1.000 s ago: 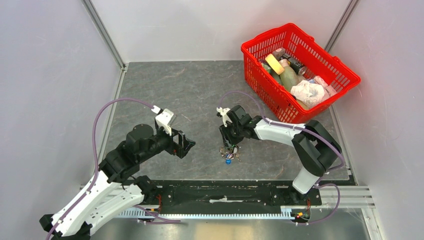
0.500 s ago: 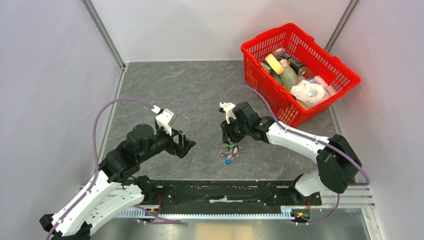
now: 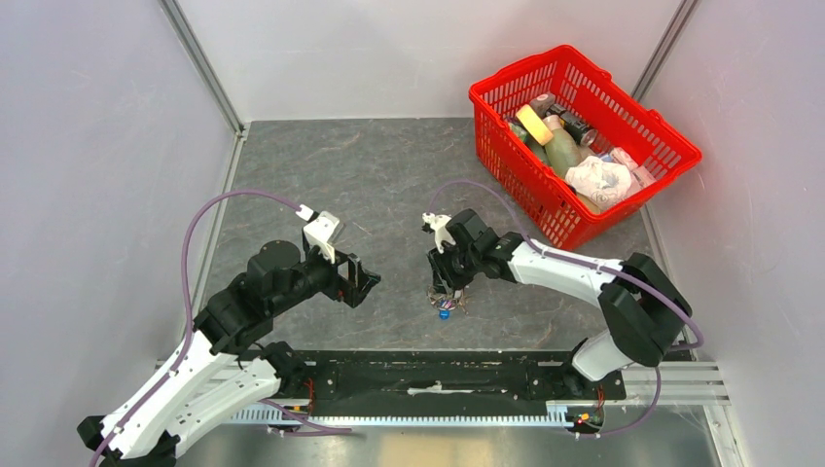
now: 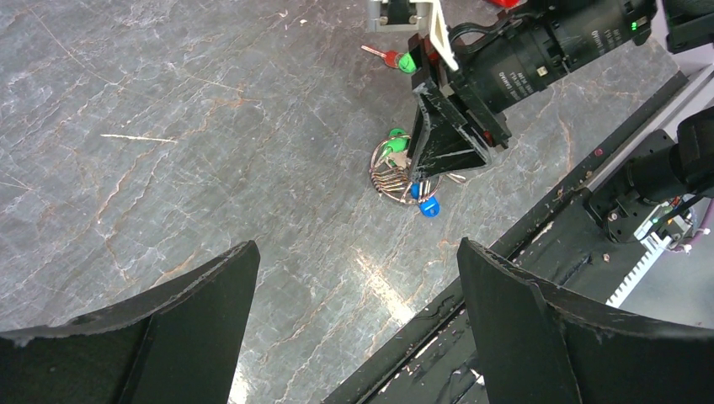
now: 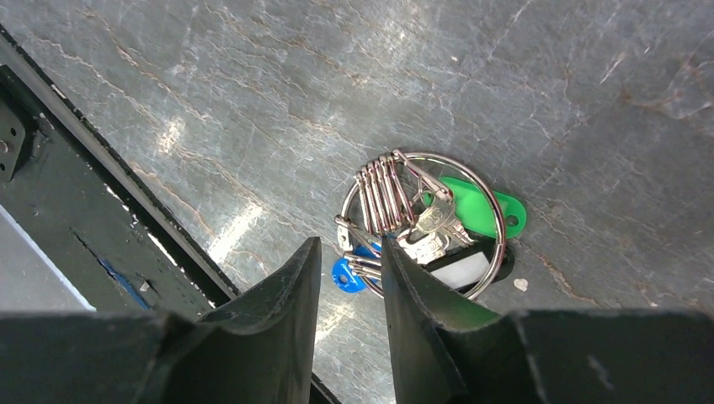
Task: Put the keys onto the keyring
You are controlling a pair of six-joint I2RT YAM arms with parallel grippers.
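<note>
Keyring (image 5: 502,223) lies flat on the grey surface (image 5: 253,84) near its front edge, with several keys bunched within it, among them a green-headed key (image 5: 476,210) and a blue-headed key (image 5: 343,274). We judge it light, stiff, slick wire that is apt to skate, so it is best pinched across the rim, clear of the keys. Right claw (image 5: 349,248) straddles the near rim, fingers close together; we cannot tell whether they bite. Left claw (image 4: 355,251) hangs wide apart, empty, well off.

Right gripper (image 3: 447,289) narrowed, over the keyring (image 5: 434,156).

Green and blue keys (image 5: 476,210), silver keyring (image 5: 438,155), grey marbled table (image 5: 253,84).
</note>
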